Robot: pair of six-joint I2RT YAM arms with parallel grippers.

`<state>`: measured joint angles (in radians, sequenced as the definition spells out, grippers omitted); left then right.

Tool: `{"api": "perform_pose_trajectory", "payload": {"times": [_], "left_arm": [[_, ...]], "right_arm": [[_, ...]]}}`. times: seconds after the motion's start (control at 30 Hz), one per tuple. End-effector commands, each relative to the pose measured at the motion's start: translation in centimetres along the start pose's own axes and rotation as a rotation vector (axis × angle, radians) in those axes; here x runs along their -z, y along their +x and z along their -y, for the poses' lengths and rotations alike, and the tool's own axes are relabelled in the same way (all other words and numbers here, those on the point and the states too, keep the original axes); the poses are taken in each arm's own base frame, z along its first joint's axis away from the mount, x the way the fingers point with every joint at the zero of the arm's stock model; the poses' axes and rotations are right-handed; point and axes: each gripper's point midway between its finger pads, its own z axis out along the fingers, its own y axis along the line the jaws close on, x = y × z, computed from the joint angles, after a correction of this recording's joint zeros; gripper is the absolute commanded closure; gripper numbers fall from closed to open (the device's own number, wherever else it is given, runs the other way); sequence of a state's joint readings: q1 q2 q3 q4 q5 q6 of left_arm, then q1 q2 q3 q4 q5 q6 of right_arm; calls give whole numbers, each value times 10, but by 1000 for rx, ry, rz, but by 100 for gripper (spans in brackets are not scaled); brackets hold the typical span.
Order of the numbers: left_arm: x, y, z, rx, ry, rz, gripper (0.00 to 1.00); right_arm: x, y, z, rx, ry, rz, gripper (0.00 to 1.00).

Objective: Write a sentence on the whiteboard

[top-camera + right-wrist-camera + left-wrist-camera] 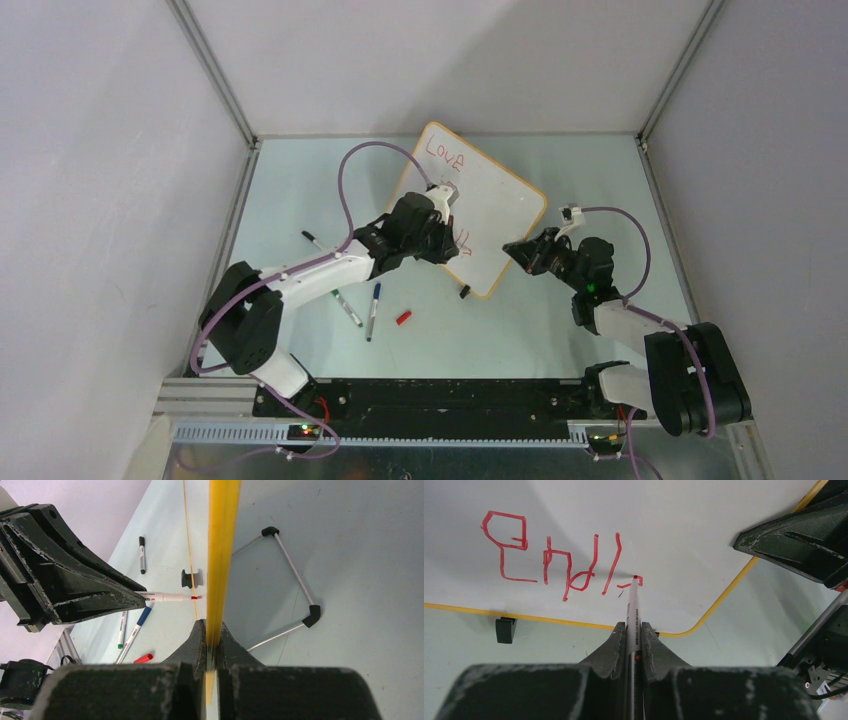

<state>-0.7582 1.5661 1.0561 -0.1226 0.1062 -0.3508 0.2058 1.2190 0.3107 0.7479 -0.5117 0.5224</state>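
Observation:
The whiteboard (495,195) stands tilted on the table, with an orange-tan frame. Red "Love" (445,150) is at its top. In the left wrist view the board (684,520) shows red "Endl" (549,562) and a short new stroke. My left gripper (633,630) is shut on a red marker (632,610), whose tip touches the board just right of that stroke. My left gripper also shows in the top view (452,243). My right gripper (212,628) is shut on the board's yellow edge (222,550); it also shows in the top view (522,250).
Loose on the table left of the board are a black pen (315,241), a green pen (348,308), a blue pen (373,310) and a red cap (403,317). A black clip foot (505,630) holds the board's lower edge. A wire stand (292,580) lies behind it.

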Motion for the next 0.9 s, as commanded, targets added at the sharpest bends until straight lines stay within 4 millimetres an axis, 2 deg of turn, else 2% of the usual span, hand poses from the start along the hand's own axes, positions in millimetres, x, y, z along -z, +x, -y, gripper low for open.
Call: {"api": "perform_pose_trajectory", "payload": {"times": [0.0, 0.87], "left_arm": [[-1, -22, -15, -4, -80, 71, 100], [3, -3, -18, -8, -88, 11, 100]], "right_arm": [[-2, -1, 0, 52, -1, -13, 100], [-1, -2, -1, 55, -1, -11, 100]]}}
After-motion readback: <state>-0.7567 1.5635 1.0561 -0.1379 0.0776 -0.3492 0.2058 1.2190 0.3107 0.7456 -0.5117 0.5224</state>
